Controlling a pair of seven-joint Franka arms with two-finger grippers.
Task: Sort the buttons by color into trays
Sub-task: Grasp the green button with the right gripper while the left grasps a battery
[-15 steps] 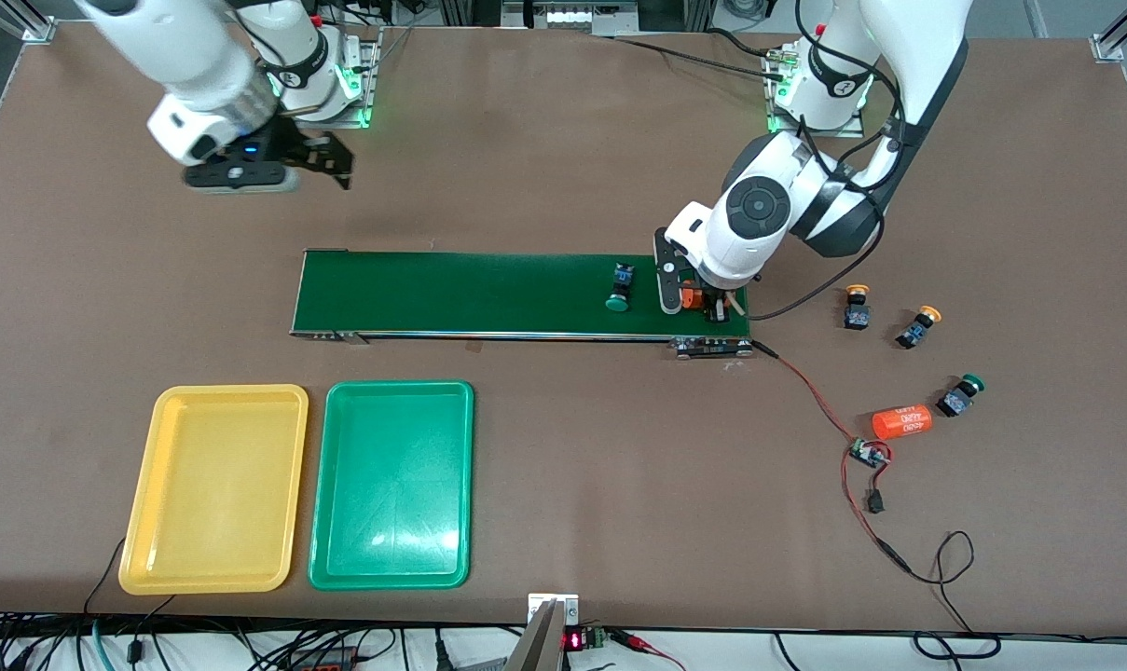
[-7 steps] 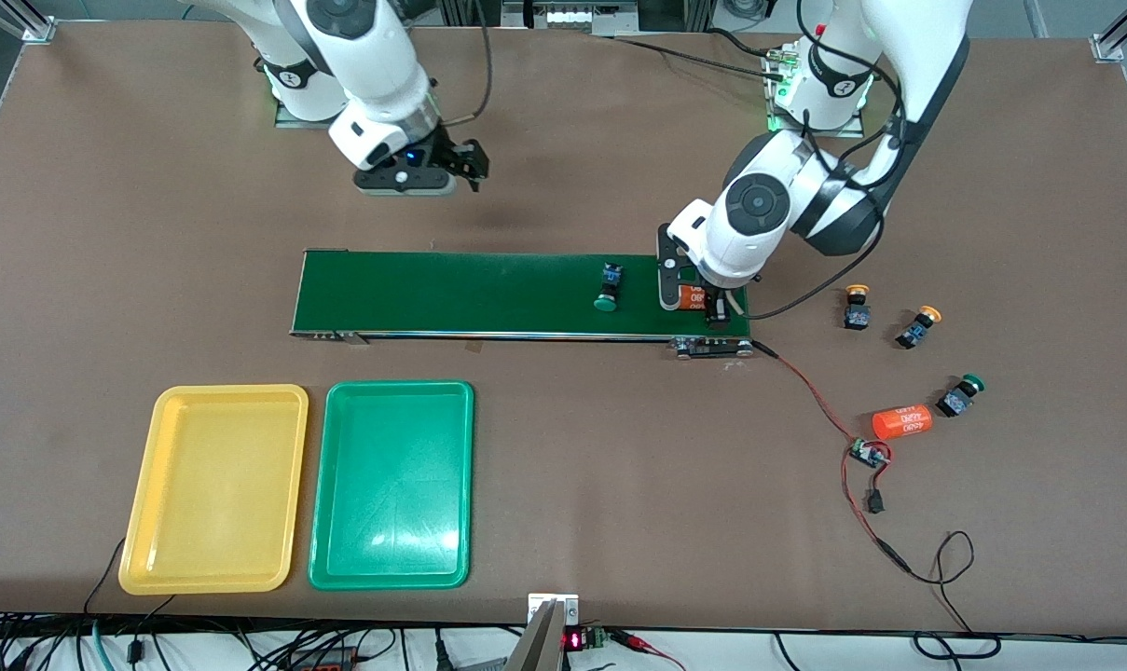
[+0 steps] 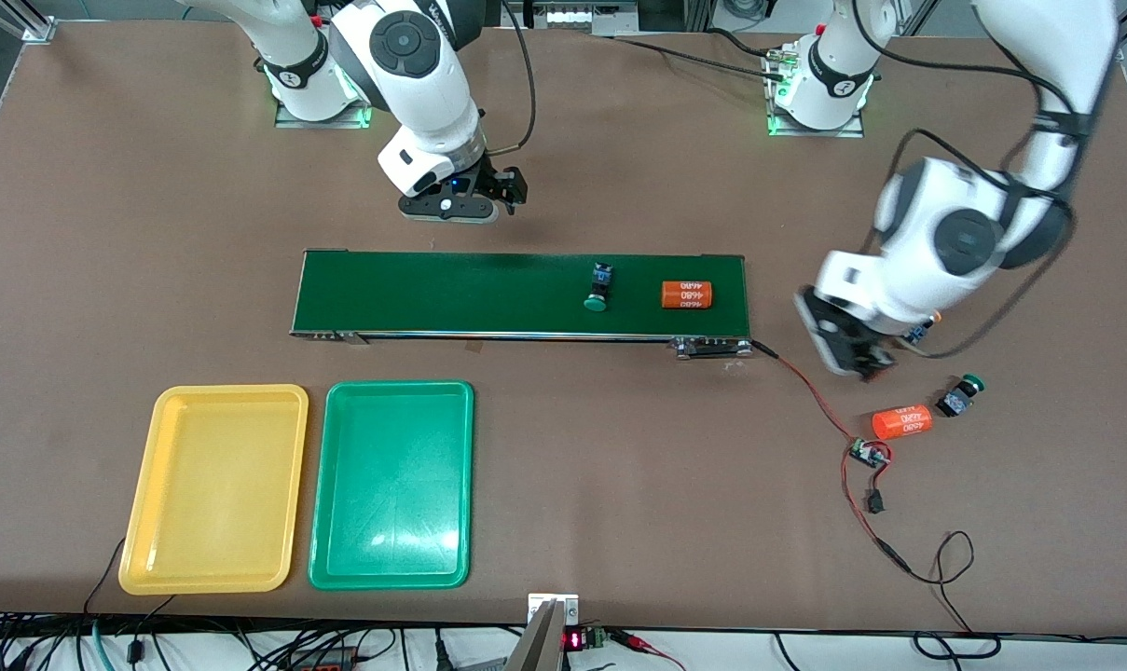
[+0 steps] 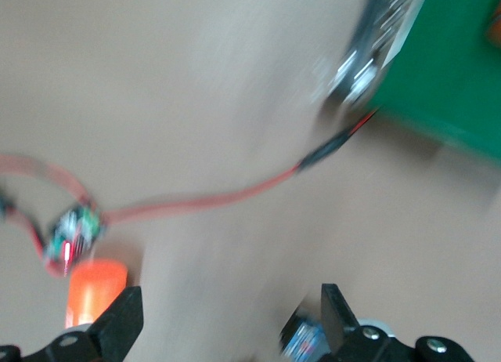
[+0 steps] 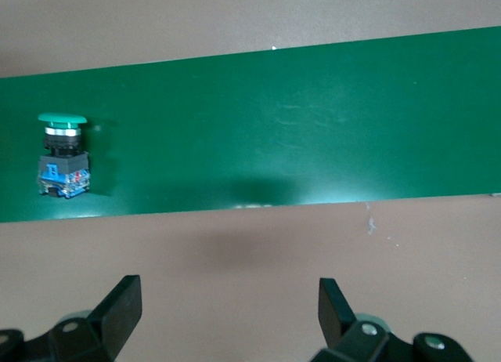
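A green button [image 3: 597,288] is seen lying on its side on the dark green conveyor belt [image 3: 451,294]. Beside it on the belt, toward the left arm's end, an orange cylinder with white print [image 3: 686,294] is laid down. In the right wrist view the same green button [image 5: 63,156] is shown on the belt [image 5: 297,127], with its green cap, black neck and blue body.

The right gripper [image 3: 451,200] is held up over the bare table [image 3: 619,485], just beside the belt's edge. Its fingers [image 5: 117,307] are spread apart and nothing is held between them.

The left gripper [image 3: 852,349] is held over the table off the end of the belt, near a red wire [image 3: 805,391]. Its fingers [image 4: 121,323] are spread apart and are empty too. A yellow-orange button [image 3: 922,328] is partly hidden by this arm. A second green button [image 3: 960,397] is found on the table nearby, and a second orange cylinder [image 3: 901,422] is just beside it. A small circuit board [image 3: 867,454] is joined to the red wire.

The yellow tray [image 3: 158,438] and the green tray [image 3: 325,485] are placed side by side, nearer to the front camera than the belt. No buttons are in them.
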